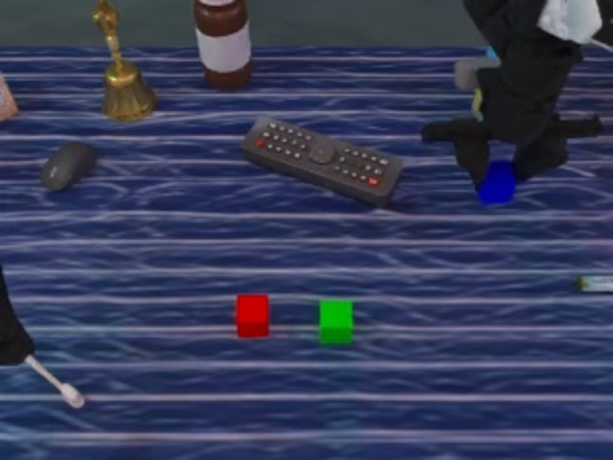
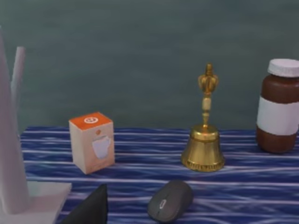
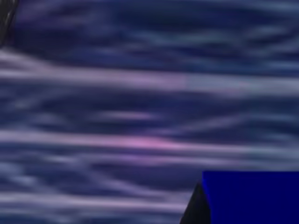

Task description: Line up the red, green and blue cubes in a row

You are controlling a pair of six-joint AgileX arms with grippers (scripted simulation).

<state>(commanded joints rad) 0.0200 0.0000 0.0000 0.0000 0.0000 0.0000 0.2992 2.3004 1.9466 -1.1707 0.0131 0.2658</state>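
Note:
The red cube [image 1: 253, 315] and the green cube [image 1: 336, 320] sit side by side at the front middle of the table, a small gap between them. At the back right, the blue cube [image 1: 497, 182] sits between the dark fingers of my right gripper [image 1: 503, 171], which is shut on it. In the right wrist view one finger [image 3: 194, 207] lies against the side of the blue cube [image 3: 252, 198], close over the cloth. My left gripper [image 1: 11, 335] is parked at the left edge, open and holding nothing.
A black remote control [image 1: 322, 160] lies left of the blue cube. A brass bell [image 1: 123, 81], a brown jar [image 1: 223, 38] and a grey mouse [image 1: 67, 165] stand at the back left. An orange box [image 2: 92, 141] is left of the bell. A white stick [image 1: 57, 386] lies front left.

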